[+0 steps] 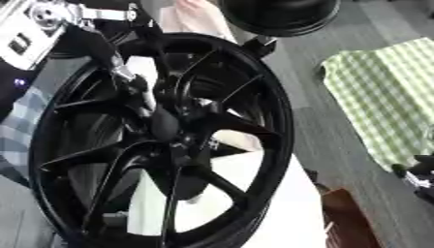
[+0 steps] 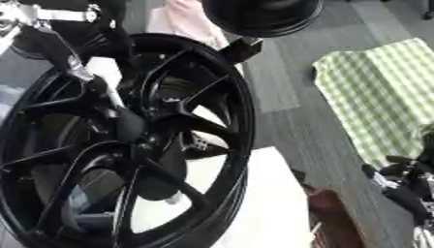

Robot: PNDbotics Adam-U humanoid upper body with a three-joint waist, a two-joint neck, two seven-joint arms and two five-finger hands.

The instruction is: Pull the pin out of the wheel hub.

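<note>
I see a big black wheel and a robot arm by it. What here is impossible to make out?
- The left hand's fingers: the left hand reaches to the hub of the wheel, but I can't make out how the hand's fingers stand, or whether a pin shows there.
- The right hand: dark shapes at the right edge, cut off.
- The wheel's lower rim: cut off by the bottom edge.
- A round black object above the wheel: cropped by the top edge.

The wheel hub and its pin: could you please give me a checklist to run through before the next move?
1. Wheel lying face up, hub facing the camera: ok.
2. Left robot hand at the hub: ok.
3. Pin visible: cannot tell.
4. Fingers closed on the pin: cannot tell.
5. Right robot hand away from the wheel, at the right edge: ok.
6. Checked cloth away from the wheel: ok.
</note>
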